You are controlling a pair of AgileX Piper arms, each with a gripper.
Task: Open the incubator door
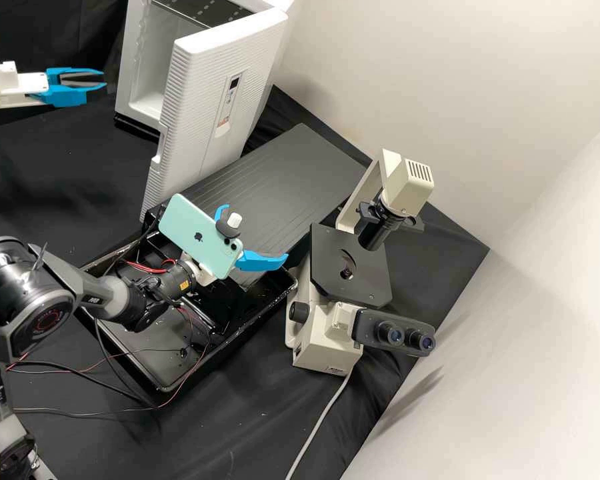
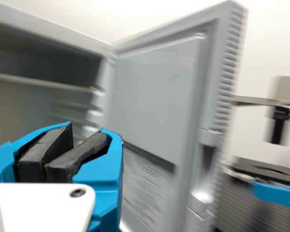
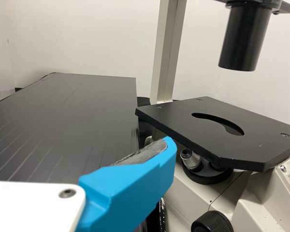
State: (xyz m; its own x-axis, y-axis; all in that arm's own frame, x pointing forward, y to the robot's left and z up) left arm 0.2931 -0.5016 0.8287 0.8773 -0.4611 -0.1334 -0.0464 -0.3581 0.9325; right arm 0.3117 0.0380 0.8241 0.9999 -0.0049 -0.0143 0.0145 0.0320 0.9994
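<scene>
The white incubator [image 1: 147, 87] stands at the back with its ribbed door [image 1: 210, 107] swung wide open. To the incubator's left, apart from the door, is my left gripper [image 1: 105, 78], shut, its dark pads together with nothing visible held. My right gripper [image 1: 257, 232] is open and empty in front of the door, over the black equipment. In the left wrist view, my left gripper [image 2: 89, 133] faces the open incubator [image 2: 48, 101] and the door's inner side [image 2: 157, 96]. The right wrist view shows one blue finger [image 3: 130, 188] of my right gripper [image 3: 169, 144] beside the microscope stage.
The microscope [image 1: 327, 333] stands right of the right gripper. A dark ribbed panel [image 1: 293, 173] lies between door and microscope. A black tray [image 1: 157, 380] with loose cables is under the right arm, and a mint phone [image 1: 187, 227] sits at that arm's wrist.
</scene>
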